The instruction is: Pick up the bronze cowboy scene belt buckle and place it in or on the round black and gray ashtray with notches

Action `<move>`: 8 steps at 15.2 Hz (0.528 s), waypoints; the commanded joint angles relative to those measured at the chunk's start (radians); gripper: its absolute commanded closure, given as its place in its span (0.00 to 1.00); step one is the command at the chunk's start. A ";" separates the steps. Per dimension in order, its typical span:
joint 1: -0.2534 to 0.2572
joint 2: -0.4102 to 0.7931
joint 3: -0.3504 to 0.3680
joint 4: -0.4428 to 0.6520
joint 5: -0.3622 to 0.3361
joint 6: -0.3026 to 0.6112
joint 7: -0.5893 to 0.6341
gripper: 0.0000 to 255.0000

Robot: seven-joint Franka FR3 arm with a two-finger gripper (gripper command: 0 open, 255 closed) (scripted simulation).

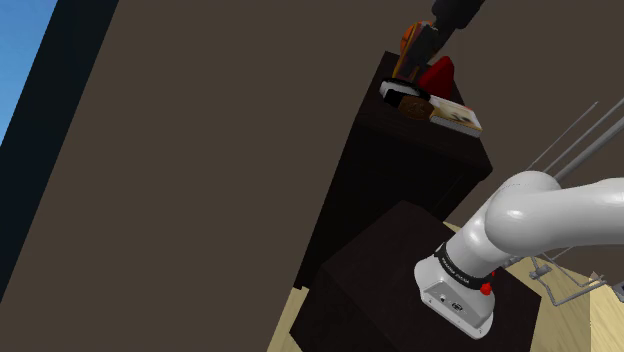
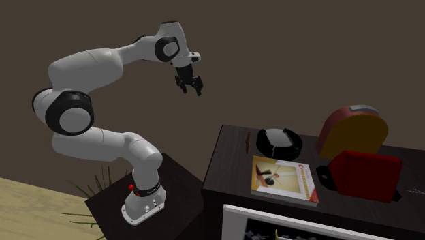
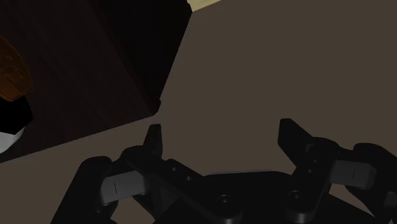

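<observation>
Buckle (image 2: pixel 246 142) lies beside ashtray (image 2: pixel 278 142); wrist view shows claw (image 3: pixel 221 127) parted.

Bronze buckle (image 2: pixel 246 141), seemingly on edge, sits just beside round black-gray ashtray (image 2: pixel 264 141).

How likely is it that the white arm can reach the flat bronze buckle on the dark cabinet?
Probably yes: the white arm's black jaws hang open in air beside the dark cabinet, and nothing stands over the flat bronze buckle near its edge.
</observation>
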 commanded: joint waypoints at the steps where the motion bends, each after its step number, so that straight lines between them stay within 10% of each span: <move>1: 0.000 0.000 0.000 0.000 0.000 0.000 0.000 0.00; 8: -0.012 -0.033 -0.209 -0.100 -0.059 0.096 -0.244 0.00</move>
